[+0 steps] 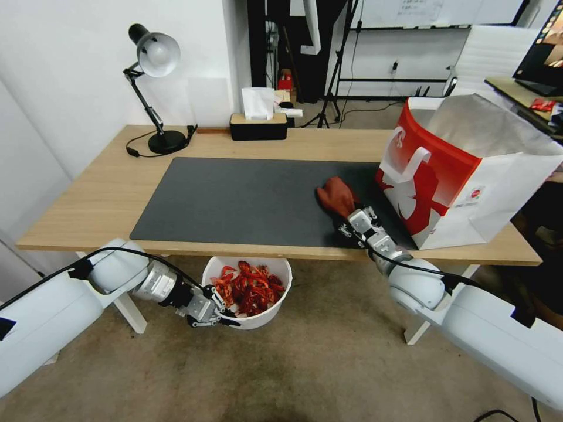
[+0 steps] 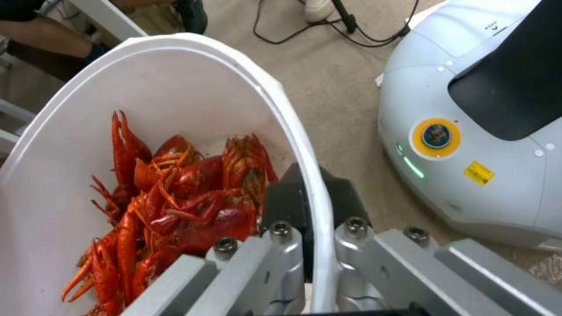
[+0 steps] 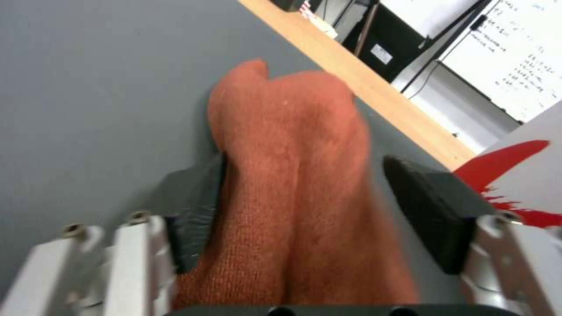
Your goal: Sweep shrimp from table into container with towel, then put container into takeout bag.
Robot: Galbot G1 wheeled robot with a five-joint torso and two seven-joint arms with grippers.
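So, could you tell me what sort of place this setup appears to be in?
Probably an office or lab set up for robot trials, not a kitchen. A desk lamp and tissue box stand on the wooden table, and a whiteboard and a tripod stand behind it.

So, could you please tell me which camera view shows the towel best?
The head view: it shows the whole towel lying on the dark mat beside the takeout bag, with the right gripper at its near end. The right wrist view shows the towel up close between open fingers. The left wrist view looks into the container.
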